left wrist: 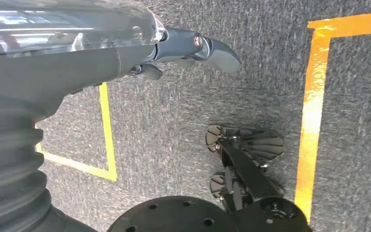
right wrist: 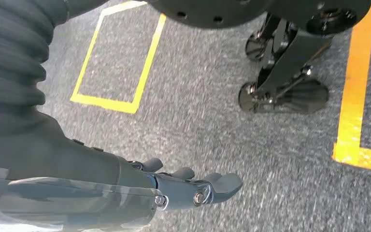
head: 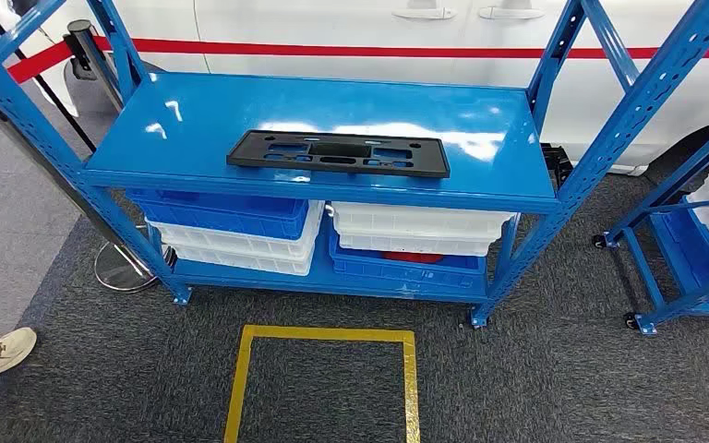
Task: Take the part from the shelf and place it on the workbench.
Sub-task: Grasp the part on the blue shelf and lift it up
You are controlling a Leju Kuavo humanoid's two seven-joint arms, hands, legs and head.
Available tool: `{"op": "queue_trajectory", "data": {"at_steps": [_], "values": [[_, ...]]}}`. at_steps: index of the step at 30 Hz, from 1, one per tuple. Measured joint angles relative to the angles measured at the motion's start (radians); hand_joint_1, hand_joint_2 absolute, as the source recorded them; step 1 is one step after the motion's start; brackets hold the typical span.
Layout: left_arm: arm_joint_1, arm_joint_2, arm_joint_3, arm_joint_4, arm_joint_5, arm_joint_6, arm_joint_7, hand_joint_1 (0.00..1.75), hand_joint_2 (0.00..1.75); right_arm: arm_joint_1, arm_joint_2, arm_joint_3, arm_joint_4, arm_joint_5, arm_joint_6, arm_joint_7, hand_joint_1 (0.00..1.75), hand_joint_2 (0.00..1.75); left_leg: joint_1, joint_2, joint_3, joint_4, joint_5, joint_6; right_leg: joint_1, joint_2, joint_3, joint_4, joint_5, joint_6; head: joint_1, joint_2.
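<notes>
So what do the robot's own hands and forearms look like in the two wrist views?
Both match. The left hand has a thick blue-grey thumb with a round silver pivot screw and darker fingers behind it, under a clear glossy plastic shell. Behind sits a dark grey ribbed, bellows-like wrist cover. The right hand shows the same grey thumb, silver screws, dark fingers, clear shell and ribbed cover. No cables or markings are visible.

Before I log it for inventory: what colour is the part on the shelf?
Black part, head view.
</notes>
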State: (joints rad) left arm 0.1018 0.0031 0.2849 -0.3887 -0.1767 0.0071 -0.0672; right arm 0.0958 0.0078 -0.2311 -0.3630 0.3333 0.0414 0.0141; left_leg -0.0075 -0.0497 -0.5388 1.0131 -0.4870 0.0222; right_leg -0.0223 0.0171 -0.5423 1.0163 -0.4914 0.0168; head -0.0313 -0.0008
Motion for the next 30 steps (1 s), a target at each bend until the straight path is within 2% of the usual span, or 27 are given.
{"op": "queue_trajectory", "data": {"at_steps": [1,2,3,4,8,11,15,21,23,25,26,27,29,30], "values": [[-0.002,0.0,0.01,0.002,-0.007,0.0,-0.002,0.0,0.58,-0.002,0.001,-0.009,0.002,0.012,0.002,0.0,0.0,0.0,0.0,0.0,0.0,0.0,0.0,0.0,0.0,0.0,0.0,0.0,0.0,0.0,0.0,0.0],[-0.004,0.0,0.019,0.003,-0.013,0.0,-0.004,0.0,0.44,-0.004,0.002,-0.018,0.003,0.023,0.004,0.0,0.0,0.0,0.0,0.0,0.0,0.0,0.0,0.0,0.0,0.0,0.0,0.0,0.0,0.0,0.0,0.0],[-0.008,0.0,0.039,0.006,-0.025,0.001,-0.008,0.0,0.0,-0.008,0.003,-0.035,0.007,0.045,0.007,-0.001,0.0,0.0,0.0,0.0,0.0,0.0,0.0,0.0,0.0,0.0,0.0,0.0,0.0,0.0,0.0,0.0],[-0.012,0.0,0.06,0.01,-0.038,0.001,-0.013,0.0,0.0,-0.013,0.005,-0.054,0.01,0.068,0.012,-0.002,0.0,0.0,0.0,0.0,0.0,0.0,0.0,0.0,0.0,0.0,0.0,0.0,0.0,0.0,0.0,0.0],[-0.027,0.0,0.142,0.023,-0.088,0.002,-0.029,0.0,0.0,-0.031,0.014,-0.132,0.023,0.15,0.029,-0.026,0.0,1.75,0.0,0.0,0.0,0.0,0.0,0.0,0.0,0.0,0.0,0.0,0.0,0.0,0.0,0.0],[-0.039,-0.002,0.199,0.032,-0.123,0.002,-0.04,0.0,0.0,-0.048,0.023,-0.182,0.028,0.194,0.053,-0.074,0.0,1.75,-0.001,0.0,0.0,0.0,0.0,0.0,0.0,0.0,0.001,-0.001,0.0,0.001,0.0,0.0],[-0.056,-0.003,0.272,0.044,-0.172,0.002,-0.053,0.0,0.0,-0.072,0.04,-0.197,0.007,0.201,0.102,-0.154,0.0,0.0,-0.002,0.0,-0.001,0.002,-0.001,0.001,-0.001,0.0,0.001,-0.002,0.002,0.003,0.0,0.0],[-0.074,-0.005,0.363,0.059,-0.231,0.002,-0.068,0.0,0.0,-0.099,0.061,-0.179,-0.106,0.12,0.181,-0.255,0.0,0.0,-0.006,0.0,-0.003,0.009,-0.002,0.007,-0.004,0.0,0.002,-0.003,0.004,0.008,0.0,0.0],[-0.077,-0.006,0.385,0.061,-0.245,0.002,-0.072,0.0,0.0,-0.103,0.063,-0.163,-0.159,0.089,0.203,-0.278,0.0,0.0,-0.007,0.0,-0.005,0.009,-0.001,0.013,-0.006,0.0,0.002,-0.006,0.006,0.014,0.0,0.0],[-0.082,-0.008,0.409,0.064,-0.259,0.003,-0.077,0.0,0.0,-0.109,0.065,-0.145,-0.217,0.057,0.224,-0.3,0.0,0.0,-0.001,0.002,0.002,-0.003,0.006,0.023,-0.006,-0.001,0.0,0.001,-0.001,0.02,0.001,0.0],[-0.084,-0.009,0.421,0.065,-0.266,0.003,-0.079,0.0,0.0,-0.112,0.065,-0.136,-0.245,0.041,0.235,-0.311,0.0,0.0,0.002,0.004,0.006,-0.01,0.01,0.028,-0.004,-0.002,-0.011,0.026,-0.017,0.021,0.001,0.0],[-0.087,-0.011,0.432,0.067,-0.272,0.004,-0.081,0.0,0.0,-0.115,0.065,-0.126,-0.274,0.025,0.245,-0.322,0.0,0.0,0.005,0.006,0.009,-0.015,0.013,0.032,-0.003,-0.004,-0.034,0.074,-0.043,0.021,0.002,0.0],[-0.091,-0.014,0.455,0.071,-0.286,0.004,-0.084,0.0,0.0,-0.119,0.065,-0.104,-0.33,-0.008,0.267,-0.345,0.0,0.0,0.002,0.008,0.011,-0.016,0.013,0.034,-0.002,-0.007,-0.106,0.212,-0.101,0.02,0.002,0.0],[-0.093,-0.016,0.467,0.074,-0.292,0.005,-0.085,0.0,0.0,-0.119,0.066,-0.094,-0.357,-0.023,0.277,-0.355,0.0,0.0,0.001,0.008,0.011,-0.015,0.012,0.035,-0.001,-0.008,-0.138,0.268,-0.115,0.019,0.002,0.0]]}}
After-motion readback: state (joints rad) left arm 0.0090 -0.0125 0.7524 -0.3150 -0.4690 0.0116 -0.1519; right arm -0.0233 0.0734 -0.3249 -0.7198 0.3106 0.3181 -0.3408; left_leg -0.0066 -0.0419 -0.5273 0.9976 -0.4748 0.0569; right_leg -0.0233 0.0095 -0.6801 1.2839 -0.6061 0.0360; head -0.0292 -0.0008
